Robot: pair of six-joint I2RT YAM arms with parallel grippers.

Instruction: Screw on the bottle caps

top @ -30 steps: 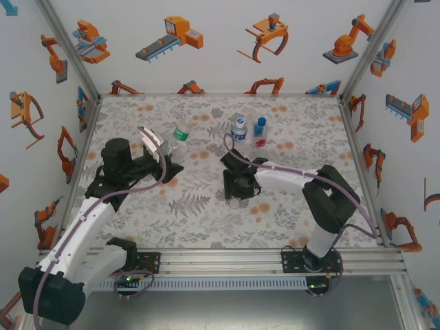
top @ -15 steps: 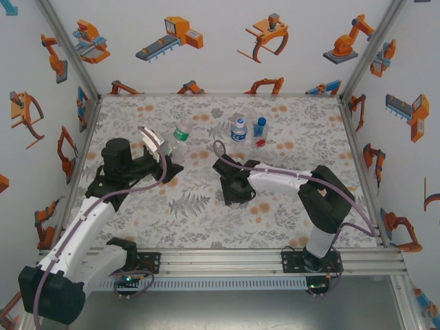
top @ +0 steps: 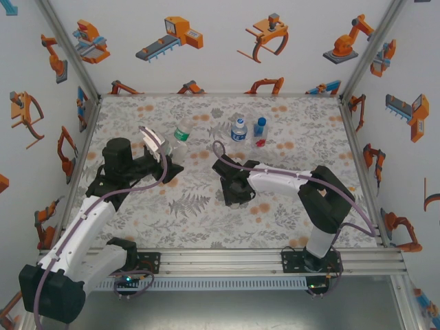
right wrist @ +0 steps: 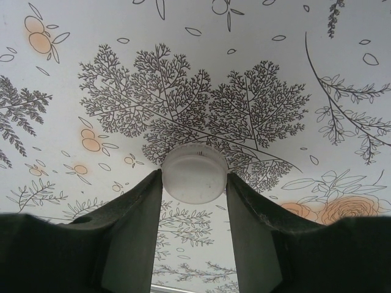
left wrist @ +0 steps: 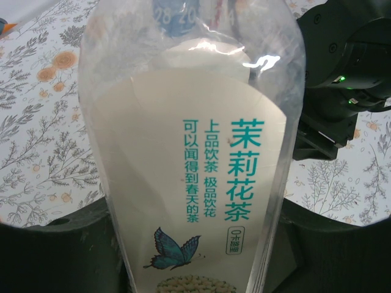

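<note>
Right gripper point(right wrist: 194, 177): fingers either side of a white cap point(right wrist: 195, 168), not yet gripping it; low over the table
Left gripper point(left wrist: 195, 256): clamping the tall bottle point(left wrist: 195, 152)
Meaning: cap is not yet secured; bottle is waiting for it

left wrist: tall bottle point(left wrist: 194, 152) cut off at top and bottom edges; left gripper point(left wrist: 195, 220) fingers point(left wrist: 55, 256) dark blur in lower corners | right wrist: right gripper point(right wrist: 194, 186) fingers point(right wrist: 128, 238) cut off at bottom edge, covering white cap point(right wrist: 194, 168) sides | top view: water bottle point(top: 238, 129) and blue-tinted bottle point(top: 260, 130) tops too small to tell
</note>
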